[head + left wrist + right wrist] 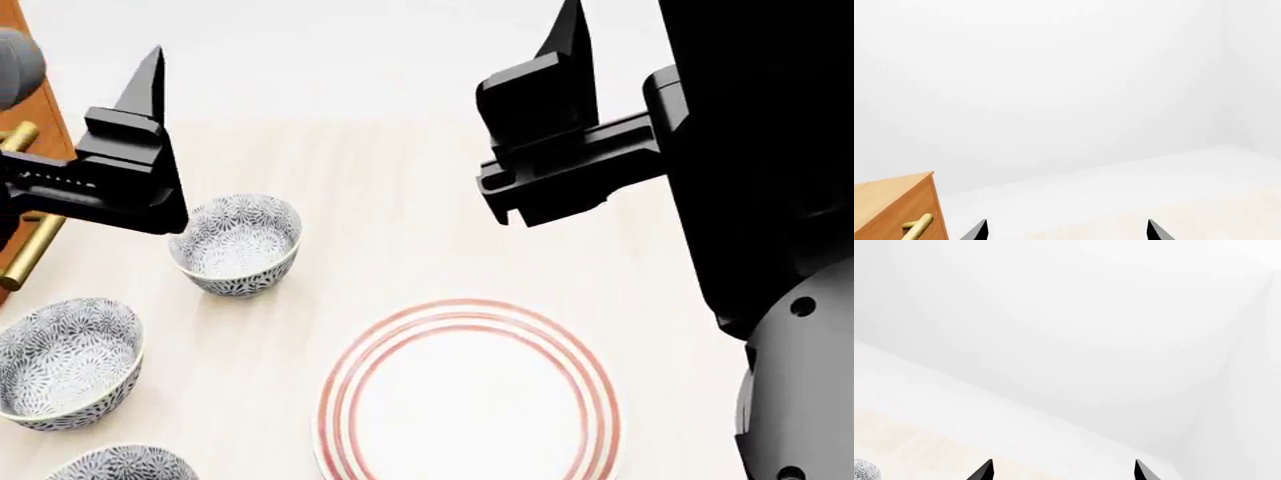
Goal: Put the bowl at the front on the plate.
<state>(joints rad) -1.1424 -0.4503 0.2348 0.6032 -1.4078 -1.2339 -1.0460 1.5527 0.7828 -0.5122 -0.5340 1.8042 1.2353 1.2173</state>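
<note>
Three patterned bowls are shown on the pale tabletop (400, 210), all to the left of the plate (470, 400) in the head view. The bowl (123, 464) named in the task is seen lowest in that view, cut by the picture's edge, well apart from the plate's rim. A middle bowl (64, 362) lies just beyond it, and a far bowl (238, 243) stands farther back, upright and empty. The plate is shown bare, its red rings unbroken. The left claw (1066, 231) is held above the tabletop near the far bowl, its tips spread wide with nothing between them. The right claw (1063, 471) is raised beyond the plate, likewise spread and empty. A wooden cabinet (894, 207) with a brass handle (917, 227) is seen left of the far bowl.
</note>
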